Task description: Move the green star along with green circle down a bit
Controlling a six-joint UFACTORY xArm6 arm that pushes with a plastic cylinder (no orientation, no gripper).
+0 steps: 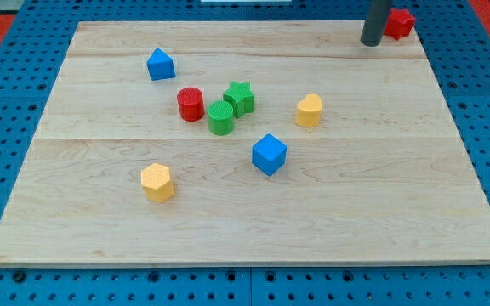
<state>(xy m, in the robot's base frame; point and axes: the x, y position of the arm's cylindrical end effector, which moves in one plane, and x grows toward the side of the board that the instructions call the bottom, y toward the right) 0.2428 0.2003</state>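
My tip (371,42) sits at the worktop's (228,229) top right, near the far edge. No hand on this rig: just a plain rod, nothing to open or close, nothing held. A red block (400,23), shape unclear, lies just beside the rod at about 2 o'clock from the tip; whether they touch cannot be told.

All other blocks are well apart from the tip, off toward 8 o'clock. Nearest is the yellow block (310,110), rounded with a point. Further left, mid-board, is the cluster: green star (239,98), with the green circle (220,117) touching it at 7 o'clock, and a red cylinder (190,104) just beside the circle at 10 o'clock.

Blue cube (269,154) sits at 5 o'clock from the star, apart from it. Blue block (161,65), peaked on top, is at 10 o'clock from the cluster. Yellow hexagon (157,182) is at 7 o'clock from the circle, toward the view's bottom left.
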